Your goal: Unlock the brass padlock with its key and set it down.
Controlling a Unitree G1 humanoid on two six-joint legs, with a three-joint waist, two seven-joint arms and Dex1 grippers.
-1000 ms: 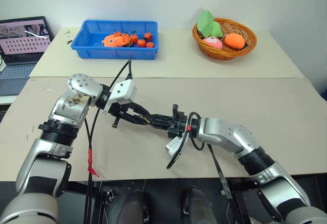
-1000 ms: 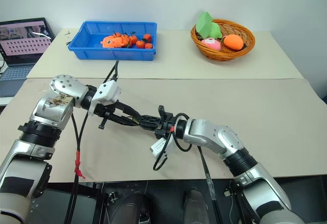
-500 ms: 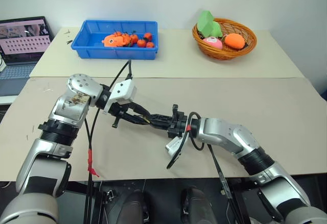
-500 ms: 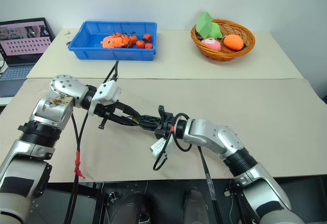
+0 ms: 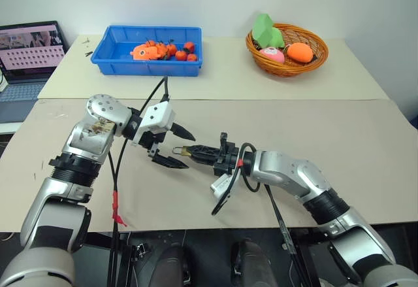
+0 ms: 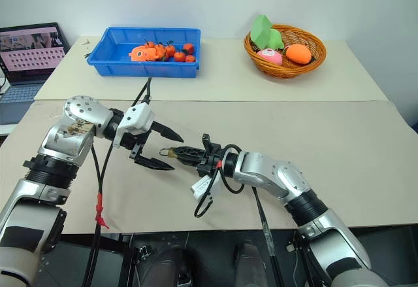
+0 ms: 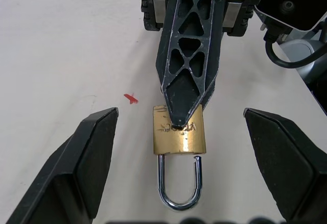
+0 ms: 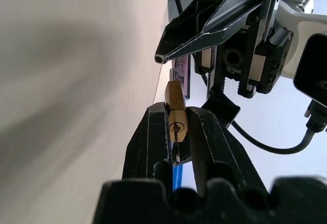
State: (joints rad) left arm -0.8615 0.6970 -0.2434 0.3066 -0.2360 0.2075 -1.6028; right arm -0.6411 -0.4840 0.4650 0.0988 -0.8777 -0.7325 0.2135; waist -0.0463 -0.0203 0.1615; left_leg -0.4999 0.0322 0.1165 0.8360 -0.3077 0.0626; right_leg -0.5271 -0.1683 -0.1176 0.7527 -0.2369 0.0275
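Observation:
My right gripper [image 5: 194,149] is shut on the brass padlock [image 7: 180,132], pinching its yellow body just above the table. The thin silver shackle [image 7: 177,189] sticks out toward my left gripper [image 5: 190,151]. One leg of the shackle seems to end just clear of the body. My left gripper stands open, and its two black fingers [image 7: 87,163] flank the padlock without touching it. In the right wrist view the padlock's keyhole end [image 8: 176,127] shows between that gripper's fingers [image 8: 153,142]. I cannot make out the key.
A blue tray [image 5: 111,57] of small orange things sits at the far left of the table. A wicker basket [image 5: 320,55] of toy food sits at the far right. A laptop [image 5: 29,51] stands off the left edge. A tiny red speck [image 7: 131,99] lies near the padlock.
My left gripper's fingers, nearly closed at the padlock's shackle before, have spread wide and let go. The right gripper and the padlock have stayed in place.

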